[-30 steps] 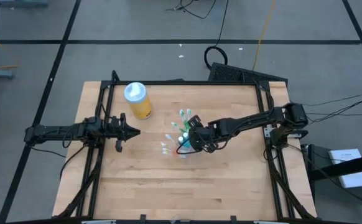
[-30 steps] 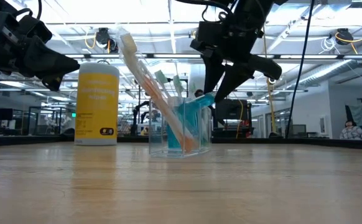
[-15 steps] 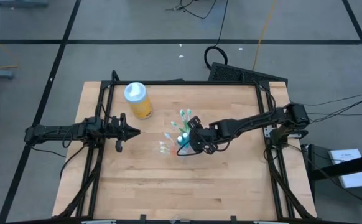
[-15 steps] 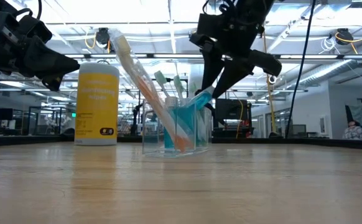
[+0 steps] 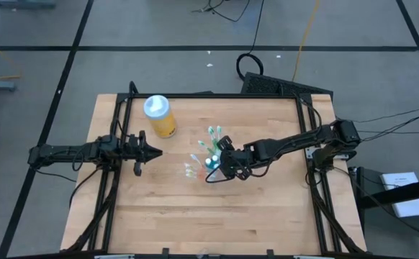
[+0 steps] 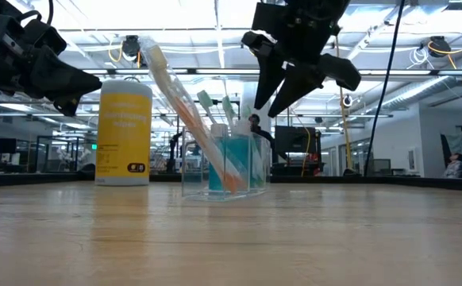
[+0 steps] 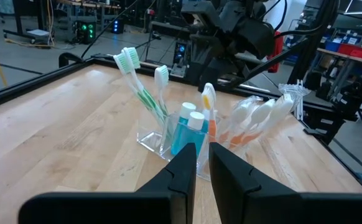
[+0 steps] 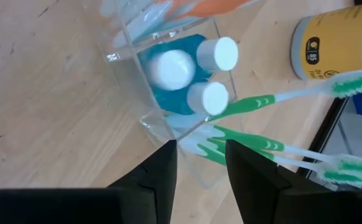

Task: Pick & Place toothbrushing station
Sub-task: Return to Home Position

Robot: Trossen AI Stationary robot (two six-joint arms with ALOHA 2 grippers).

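Step in hand: we judge the placing done and the right arm due to go back to its rest pose, since its jaws carry nothing and the cup looks filled.
Right jaws: apart and empty, hanging just above the clear cup on the right arm's side; we see them touching nothing.
Next move: we would lift clear first, then draw back toward the arm's own side of the counter, because the leaning brush heads stand close to the jaws and a snag could tip so light a cup.
Clear cup: upright near the middle of the counter, with see-through walls and square corners.
Teal tubes: standing upright inside the cup, packed together; three white caps show in the right wrist view.
Green toothbrushes: slanting out over one rim of the cup, bristle heads up.
Orange and white toothbrushes: leaning steeply out the opposite way, reaching higher than the rest.
Yellow bottle: upright, farther back on the counter, well apart from the cup; no part of the station.
Left arm: waiting at the counter's left edge, its jaws together and aimed toward the cup, holding nothing.
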